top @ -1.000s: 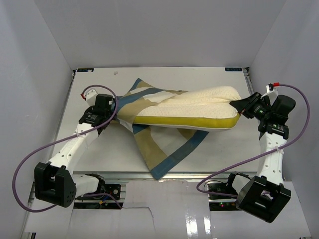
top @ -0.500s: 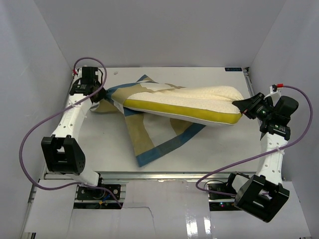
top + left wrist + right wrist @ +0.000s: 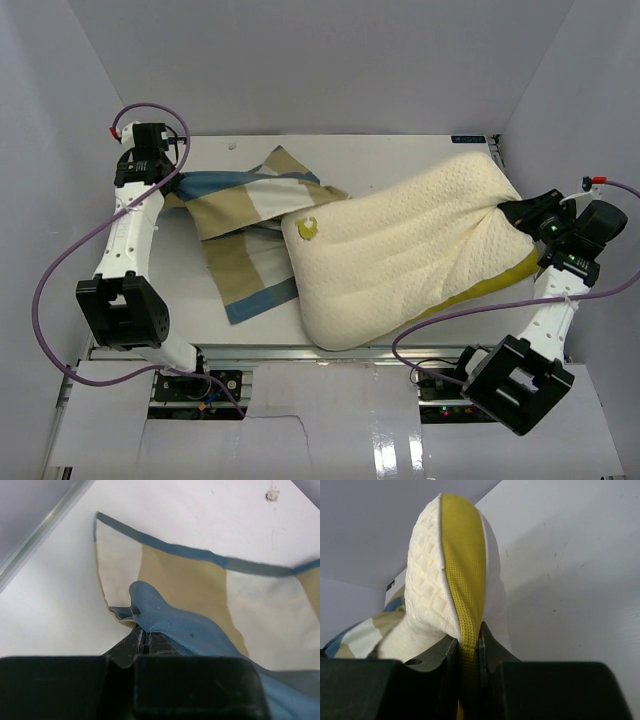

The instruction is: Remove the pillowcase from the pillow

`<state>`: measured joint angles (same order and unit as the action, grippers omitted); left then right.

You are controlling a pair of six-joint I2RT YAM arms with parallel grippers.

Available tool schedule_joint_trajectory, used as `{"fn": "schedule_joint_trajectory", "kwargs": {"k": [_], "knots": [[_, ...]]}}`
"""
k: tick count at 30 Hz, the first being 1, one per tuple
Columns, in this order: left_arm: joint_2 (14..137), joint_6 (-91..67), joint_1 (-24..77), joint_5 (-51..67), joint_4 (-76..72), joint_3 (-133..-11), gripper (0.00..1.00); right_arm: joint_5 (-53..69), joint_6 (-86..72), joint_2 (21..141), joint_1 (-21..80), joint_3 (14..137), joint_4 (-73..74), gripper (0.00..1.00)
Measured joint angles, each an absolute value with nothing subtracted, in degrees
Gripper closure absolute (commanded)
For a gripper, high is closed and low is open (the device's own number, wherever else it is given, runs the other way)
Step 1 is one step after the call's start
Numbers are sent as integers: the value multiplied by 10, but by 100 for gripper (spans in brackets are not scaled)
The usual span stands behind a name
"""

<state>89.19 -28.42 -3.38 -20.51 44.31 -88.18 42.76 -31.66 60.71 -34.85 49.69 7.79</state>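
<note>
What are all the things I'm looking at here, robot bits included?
pillow: one, cream-white with yellow edging and a small yellow mark, lying across the middle and right of the table
pillowcase: one, checked in tan, blue and white, spread on the left of the table next to the pillow
table: one, white, under everything
walls: three, pale grey, left, back and right of the table
cables: two, purple, one looping along each arm
arms: two, white and black, based at the near edge
left tool: one, black, far left, shut on the pillowcase
right tool: one, black, far right, shut on the pillow's yellow edging
</note>
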Motion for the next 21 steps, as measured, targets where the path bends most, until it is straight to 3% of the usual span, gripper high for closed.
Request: {"fn": "schedule_joint_trajectory", "kwargs": {"k": [7, 17, 20, 21], "knots": [[887, -274, -25, -201, 411, -845, 100, 429, -325, 625, -349, 485, 1, 92], [774, -304, 137, -210, 336, -672, 100, 408, -324, 698, -261, 503, -29, 92], [739, -326, 166, -201, 296, -598, 100, 370, -314, 727, -225, 521, -30, 84], [734, -332, 177, -201, 279, -573, 100, 359, -311, 735, -214, 521, -30, 66]]}}
